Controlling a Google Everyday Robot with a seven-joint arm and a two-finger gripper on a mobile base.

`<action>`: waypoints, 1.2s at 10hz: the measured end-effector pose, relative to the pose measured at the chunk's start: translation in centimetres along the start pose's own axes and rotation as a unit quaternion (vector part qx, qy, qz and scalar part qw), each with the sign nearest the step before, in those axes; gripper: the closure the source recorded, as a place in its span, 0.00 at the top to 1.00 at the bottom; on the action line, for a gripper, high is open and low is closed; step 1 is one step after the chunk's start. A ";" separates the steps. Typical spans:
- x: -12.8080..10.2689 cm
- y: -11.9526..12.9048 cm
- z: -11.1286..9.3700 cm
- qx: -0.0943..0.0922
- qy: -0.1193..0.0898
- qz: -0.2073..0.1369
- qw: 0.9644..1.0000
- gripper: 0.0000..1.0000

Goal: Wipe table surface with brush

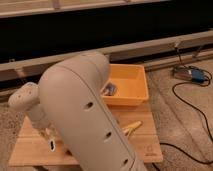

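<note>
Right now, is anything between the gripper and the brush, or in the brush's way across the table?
Nothing visible separates the gripper, shut low over the table's left side, from the brush at its tip. Across the table surface, a yellow piece and the orange bin sit toward the right; the arm hides the middle.

Lab-like room: bare concrete floor, loose cables (pixel 174 90).

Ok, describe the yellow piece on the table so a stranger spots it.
Find the light tan wooden plank table and the orange plastic bin at its back right. Just in front of that bin lies a slim yellow banana-like piece. It is the only yellow thing there; the robot's hand is far off at the table's left.
</note>
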 end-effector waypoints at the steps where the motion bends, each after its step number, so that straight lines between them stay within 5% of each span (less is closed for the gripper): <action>1: 0.4 0.1 0.1 0.009 0.011 -0.023 1.000 0.06; 4: 2.0 2.0 0.3 0.032 0.021 -0.086 0.996 0.06; 7: 3.9 5.4 -0.1 0.046 0.014 -0.154 0.987 0.06; 12: 2.6 8.4 -2.5 0.039 -0.013 -0.188 0.981 0.06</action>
